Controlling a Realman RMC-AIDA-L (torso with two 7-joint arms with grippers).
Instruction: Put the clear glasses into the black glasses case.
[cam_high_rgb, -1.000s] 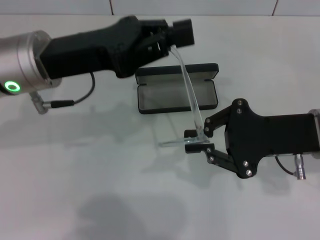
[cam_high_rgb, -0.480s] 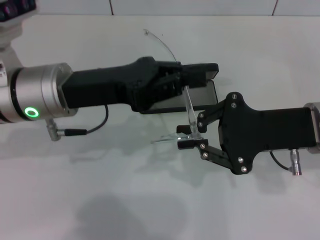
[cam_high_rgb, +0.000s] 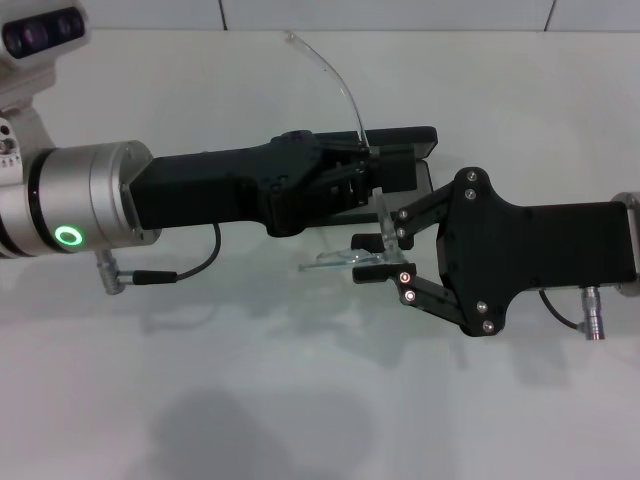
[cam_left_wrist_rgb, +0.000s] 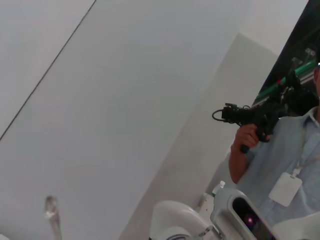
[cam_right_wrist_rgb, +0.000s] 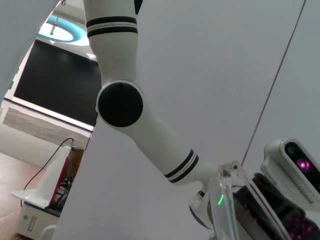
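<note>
Head view: the transparent, colourless-framed clear glasses (cam_high_rgb: 365, 240) are held in the air between both arms, just in front of the open black hard-shell glasses case (cam_high_rgb: 420, 142) on the white table (cam_high_rgb: 250, 390), so nothing is in the case yet and the whole placing step remains. The right gripper (cam_high_rgb: 385, 262) is clamped on the front frame, and the left gripper (cam_high_rgb: 372, 172) looks closed on a temple arm whose curved tip rises behind it. The left arm covers most of the case, lining included, and neither wrist view shows the case or a grip clearly.
</note>
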